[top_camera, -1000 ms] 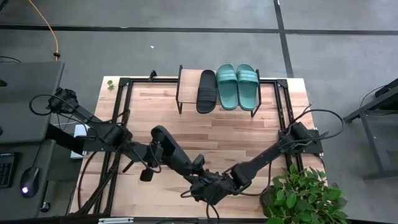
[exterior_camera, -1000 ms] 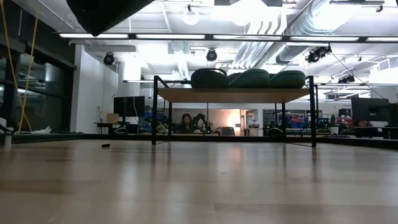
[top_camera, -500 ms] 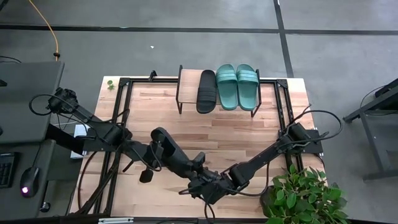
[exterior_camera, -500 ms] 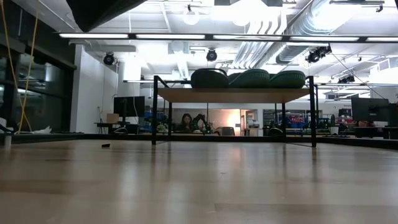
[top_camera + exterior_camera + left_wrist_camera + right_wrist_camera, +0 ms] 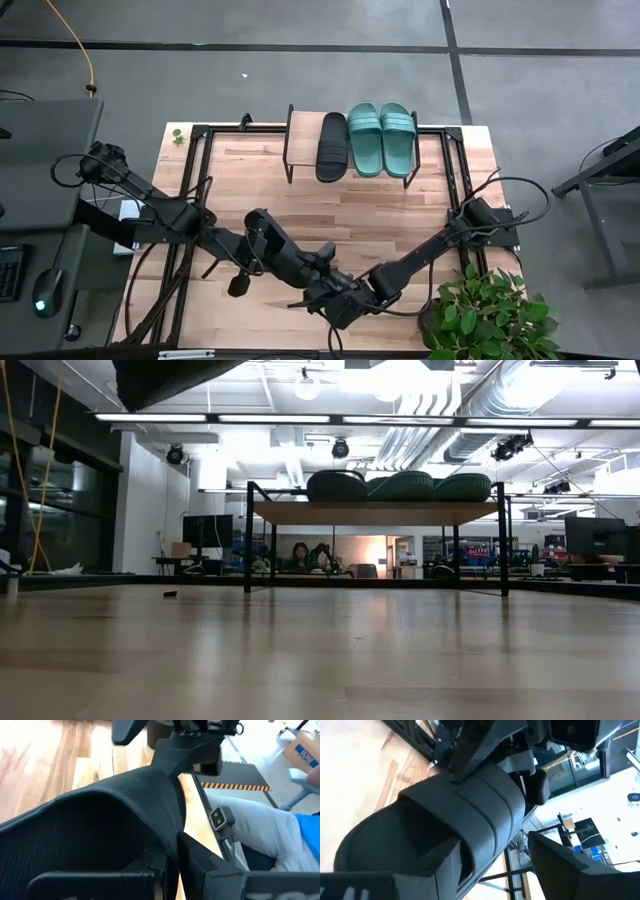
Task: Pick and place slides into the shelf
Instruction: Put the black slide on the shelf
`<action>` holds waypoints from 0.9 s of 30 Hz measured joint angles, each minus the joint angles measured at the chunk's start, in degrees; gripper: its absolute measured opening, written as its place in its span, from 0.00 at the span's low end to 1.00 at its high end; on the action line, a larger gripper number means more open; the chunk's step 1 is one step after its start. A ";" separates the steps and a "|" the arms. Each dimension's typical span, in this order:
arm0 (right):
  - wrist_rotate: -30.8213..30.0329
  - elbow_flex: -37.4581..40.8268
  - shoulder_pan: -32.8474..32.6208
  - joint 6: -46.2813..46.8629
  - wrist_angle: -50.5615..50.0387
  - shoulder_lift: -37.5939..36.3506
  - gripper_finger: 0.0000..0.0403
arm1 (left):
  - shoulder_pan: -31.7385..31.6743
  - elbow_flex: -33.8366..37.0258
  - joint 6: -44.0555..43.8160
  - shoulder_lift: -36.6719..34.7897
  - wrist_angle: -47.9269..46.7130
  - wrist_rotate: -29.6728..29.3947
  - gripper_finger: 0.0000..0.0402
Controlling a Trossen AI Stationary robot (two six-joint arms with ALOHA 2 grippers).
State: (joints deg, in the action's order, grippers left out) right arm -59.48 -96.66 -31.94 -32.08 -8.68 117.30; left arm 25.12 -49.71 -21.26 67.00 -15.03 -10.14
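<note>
The wooden table [image 5: 330, 205] fills the middle of the room, and both dark arms reach in to meet near its front edge. At the far edge stands the shelf [image 5: 300, 140], a low rack with a pale plank top on thin black legs. Three slides sit on it side by side: one black slide [image 5: 332, 146] with two teal slides [image 5: 381, 138] just beside it; from table height they show as rounded humps along the top of the shelf [image 5: 375, 512]. A potted plant [image 5: 480, 315] sits at the front right corner of the table.

The fourth slide, the second black slide [image 5: 445, 835], is up off the table between the two grippers. The left gripper [image 5: 318, 290] is pinched tight on it, its fingers [image 5: 200, 865] pressed against the black slide's strap [image 5: 115, 815]. The right gripper [image 5: 338, 300] has its fingers [image 5: 565, 865] about half open, and the slide lies between them.
</note>
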 joint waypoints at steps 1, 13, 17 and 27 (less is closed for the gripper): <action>0.02 0.00 -0.06 -0.18 -0.05 0.03 0.52 | 0.00 0.04 0.00 0.12 0.06 0.14 0.06; -0.06 0.00 -0.05 -0.03 1.51 0.42 0.52 | 0.00 0.04 0.02 1.73 3.97 1.75 0.06; 1.14 0.00 0.33 -0.33 3.11 1.36 0.50 | 0.00 0.04 0.07 1.78 4.36 1.93 0.06; 6.59 0.00 0.91 0.05 5.06 1.46 0.21 | 0.08 0.04 1.87 1.78 4.39 2.38 0.06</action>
State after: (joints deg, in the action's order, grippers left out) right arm -52.89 -96.66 -31.03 -32.03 -3.63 118.76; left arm 25.21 -49.67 -19.39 68.77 -10.64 -7.77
